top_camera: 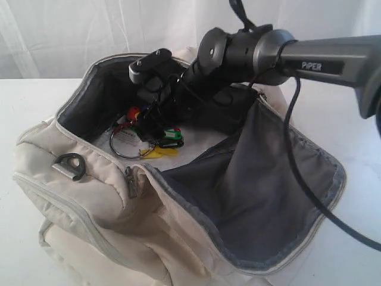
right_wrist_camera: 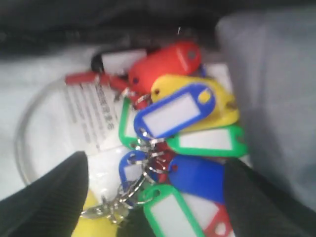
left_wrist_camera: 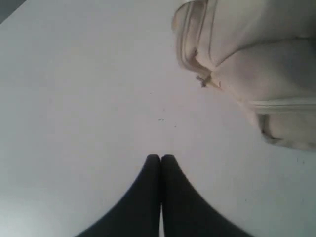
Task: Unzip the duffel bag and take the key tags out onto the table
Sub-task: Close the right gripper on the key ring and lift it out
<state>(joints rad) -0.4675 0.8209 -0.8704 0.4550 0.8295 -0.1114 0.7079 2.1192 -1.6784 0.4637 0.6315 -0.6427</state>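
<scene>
The white table (top_camera: 24, 101) carries the cream duffel bag (top_camera: 89, 196), which lies unzipped with its dark grey lining showing. In the exterior view the right arm (top_camera: 333, 59) comes in from two o'clock and reaches down into the opening. The key tags (top_camera: 156, 142) lie on the bag's floor, at about nine o'clock from the frame's middle.

The right wrist view shows the right gripper (right_wrist_camera: 155, 170). Its jaws are spread wide to either side of the red, yellow, blue and green tags, and they are not clamping them.

Only the left wrist view shows the left gripper (left_wrist_camera: 161, 158). Its fingertips are pressed together on nothing, above bare table beside the bag's outer wall.

The arm reads "PiPER" (top_camera: 311, 65). A printed label (right_wrist_camera: 89, 116) among the tags is too blurred to read.
</scene>
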